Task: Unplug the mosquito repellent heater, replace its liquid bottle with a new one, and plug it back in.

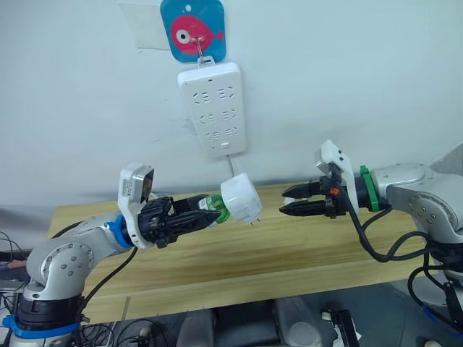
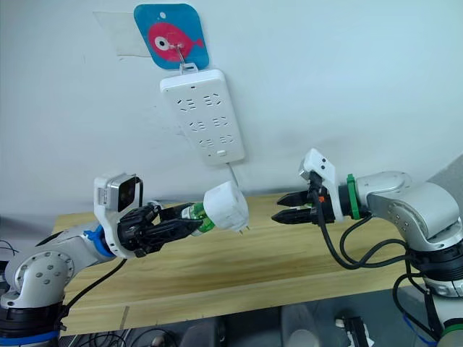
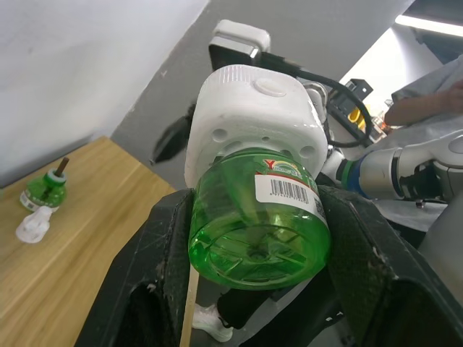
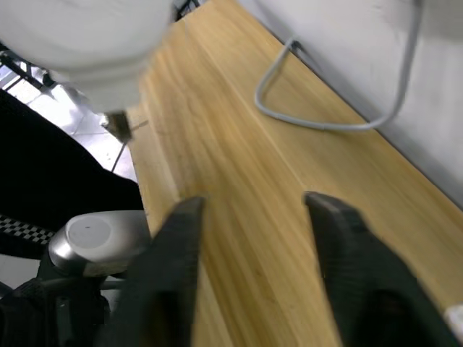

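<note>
Nearest us in the left wrist view is one green liquid bottle (image 3: 259,228), its base toward the camera, screwed into one mosquito repellent heater (image 3: 255,116). We count two grippers, one power strip, one heater, one full bottle, and one more green bottle with its wick (image 3: 44,189) showing, standing on the table beside a small white cap (image 3: 32,225).

Our left gripper (image 1: 194,214) has its black fingers pressed against both sides of the green bottle, holding bottle and heater up in the air above the table. From the head camera the heater sits just left of centre, at about 3 o'clock from the left gripper, with its two prongs pointing down and toward the right arm. Our right gripper (image 1: 295,200) hovers at 3 o'clock from the heater, close but apart; its fingers are spread and hold nothing.

Below is a light wooden table (image 1: 289,253). Behind it is a white wall, where the white multi-socket power strip (image 1: 213,107) hangs at 6 o'clock from a blue hook plate with a red fish (image 1: 192,29); its grey cable (image 4: 340,116) loops down onto the table.
</note>
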`<state>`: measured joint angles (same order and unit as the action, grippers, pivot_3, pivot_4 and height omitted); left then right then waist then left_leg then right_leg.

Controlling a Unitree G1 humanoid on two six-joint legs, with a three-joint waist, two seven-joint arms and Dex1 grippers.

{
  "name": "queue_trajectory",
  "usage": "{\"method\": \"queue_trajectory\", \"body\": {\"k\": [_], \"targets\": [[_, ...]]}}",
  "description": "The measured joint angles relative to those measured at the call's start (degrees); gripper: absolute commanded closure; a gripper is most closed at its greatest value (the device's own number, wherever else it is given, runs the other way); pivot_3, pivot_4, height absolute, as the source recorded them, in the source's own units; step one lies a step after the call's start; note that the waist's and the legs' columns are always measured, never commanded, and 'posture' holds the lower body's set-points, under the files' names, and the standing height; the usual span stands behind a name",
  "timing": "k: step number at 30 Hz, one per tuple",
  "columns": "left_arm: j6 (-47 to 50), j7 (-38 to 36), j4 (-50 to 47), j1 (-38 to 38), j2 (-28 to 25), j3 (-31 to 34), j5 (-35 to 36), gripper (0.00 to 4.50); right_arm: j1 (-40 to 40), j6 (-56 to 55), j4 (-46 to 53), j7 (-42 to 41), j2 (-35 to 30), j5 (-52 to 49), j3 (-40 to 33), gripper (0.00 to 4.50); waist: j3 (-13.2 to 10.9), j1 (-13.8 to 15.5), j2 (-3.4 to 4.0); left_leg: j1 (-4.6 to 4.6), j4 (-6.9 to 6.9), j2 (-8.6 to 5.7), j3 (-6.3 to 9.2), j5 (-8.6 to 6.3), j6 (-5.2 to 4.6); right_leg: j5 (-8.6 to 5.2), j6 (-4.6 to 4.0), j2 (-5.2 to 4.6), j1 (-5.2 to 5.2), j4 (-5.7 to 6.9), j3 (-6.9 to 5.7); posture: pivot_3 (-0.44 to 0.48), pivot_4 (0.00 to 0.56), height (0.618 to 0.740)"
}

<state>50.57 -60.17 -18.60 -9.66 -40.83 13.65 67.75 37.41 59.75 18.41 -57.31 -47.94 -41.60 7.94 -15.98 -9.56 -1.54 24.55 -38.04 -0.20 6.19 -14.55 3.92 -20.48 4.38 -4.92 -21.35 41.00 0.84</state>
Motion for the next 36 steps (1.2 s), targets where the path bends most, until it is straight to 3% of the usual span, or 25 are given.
{"method": "queue_trajectory", "body": {"k": [3, 15, 36], "targets": [[0.0, -1.1, 0.3, 0.4, -0.8, 0.3, -0.3, 2.22, 1.2, 0.0, -1.1, -1.5, -0.5, -0.5, -1.0, 0.01, 0.0, 0.0, 0.0, 0.0, 0.0, 0.0, 0.0, 0.0, 0.0, 0.0, 0.0, 0.0, 0.0, 0.0, 0.0, -0.242, 0.238, 0.74], [-2.9, -7.3, 1.3, -1.2, -2.6, -0.9, -6.3, 2.22, 9.0, 4.7, -0.6, -7.6, -0.2, -9.3, -3.6, 0.01, 0.0, 0.0, 0.0, 0.0, 0.02, 0.0, 0.0, 0.01, 0.01, 0.0, 0.0, 0.0, 0.0, -0.03, -0.03, -0.235, 0.224, 0.74], [-3.8, -9.3, 1.3, -5.9, -1.5, -3.6, -8.4, 2.22, 14.0, 5.7, -0.1, -7.5, 7.7, -9.9, 1.3, 0.01, 0.0, -0.1, 0.0, 0.0, 0.02, 0.01, 0.01, 0.12, 0.2, 0.0, 0.0, 0.0, -0.01, -0.01, -0.03, -0.226, 0.232, 0.74]]}}
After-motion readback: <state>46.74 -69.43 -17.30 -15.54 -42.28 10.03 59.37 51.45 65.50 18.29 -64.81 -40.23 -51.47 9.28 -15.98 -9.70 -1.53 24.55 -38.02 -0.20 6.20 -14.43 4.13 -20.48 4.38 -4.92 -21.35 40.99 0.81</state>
